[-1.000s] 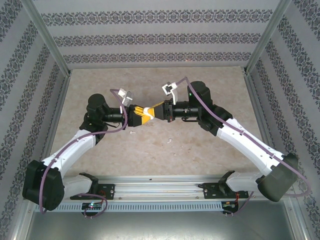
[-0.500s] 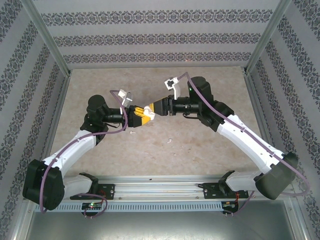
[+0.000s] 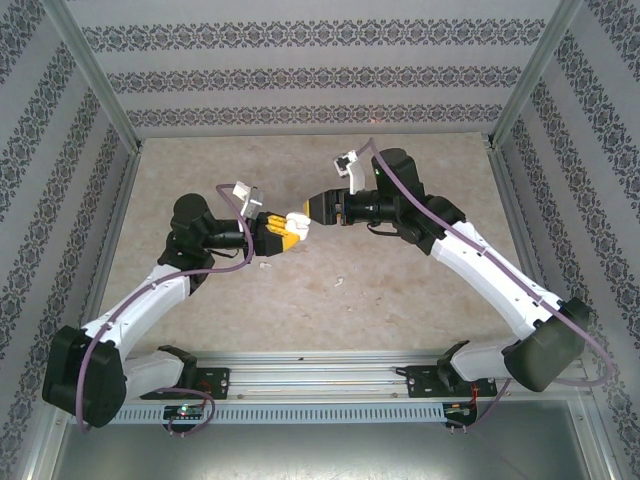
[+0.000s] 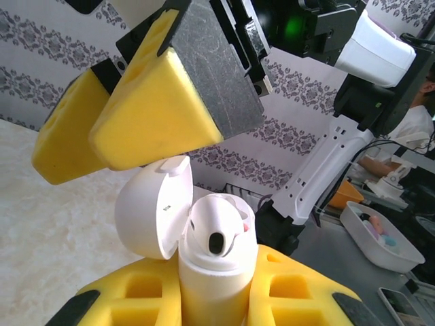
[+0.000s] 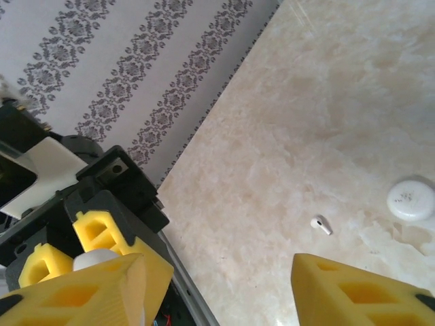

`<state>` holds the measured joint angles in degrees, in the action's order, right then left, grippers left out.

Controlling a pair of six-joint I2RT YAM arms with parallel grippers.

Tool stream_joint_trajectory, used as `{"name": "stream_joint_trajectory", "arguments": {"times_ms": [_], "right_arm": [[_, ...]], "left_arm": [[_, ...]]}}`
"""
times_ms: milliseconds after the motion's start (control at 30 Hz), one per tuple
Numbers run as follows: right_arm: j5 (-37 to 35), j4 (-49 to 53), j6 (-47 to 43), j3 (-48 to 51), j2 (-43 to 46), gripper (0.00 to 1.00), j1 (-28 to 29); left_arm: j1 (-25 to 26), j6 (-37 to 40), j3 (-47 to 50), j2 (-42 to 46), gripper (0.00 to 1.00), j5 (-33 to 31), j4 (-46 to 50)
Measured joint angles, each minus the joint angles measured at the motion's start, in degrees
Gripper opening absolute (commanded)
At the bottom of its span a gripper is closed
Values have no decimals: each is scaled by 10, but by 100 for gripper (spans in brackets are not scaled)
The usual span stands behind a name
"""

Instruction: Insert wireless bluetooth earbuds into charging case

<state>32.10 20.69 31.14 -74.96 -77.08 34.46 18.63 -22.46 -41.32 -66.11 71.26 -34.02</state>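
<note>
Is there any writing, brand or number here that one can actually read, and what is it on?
No text here is legible.
Small dark print inside the open lid of the small white glossy plastic charging case: too blurred to read.
Faint marks on the flat round white disc: too small to read.

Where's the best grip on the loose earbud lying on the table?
Come straight down from above and pinch the earbud across its narrow width, likely mid-body. It lies flat on the table, tiny and oblong, so a sideways approach would likely just push it.
</note>
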Motion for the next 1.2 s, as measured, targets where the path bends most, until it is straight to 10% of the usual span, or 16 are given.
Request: {"name": "stream_joint_trajectory", "arguments": {"times_ms": [433,1200], "right_arm": [[-74,111,63,33,63,56,-75],[-175,143,40,129,-214,36,7]], "left_arm": [[-4,126,7,60,0,-95,134],[-4,210,42,104,0,-159,256]]}}
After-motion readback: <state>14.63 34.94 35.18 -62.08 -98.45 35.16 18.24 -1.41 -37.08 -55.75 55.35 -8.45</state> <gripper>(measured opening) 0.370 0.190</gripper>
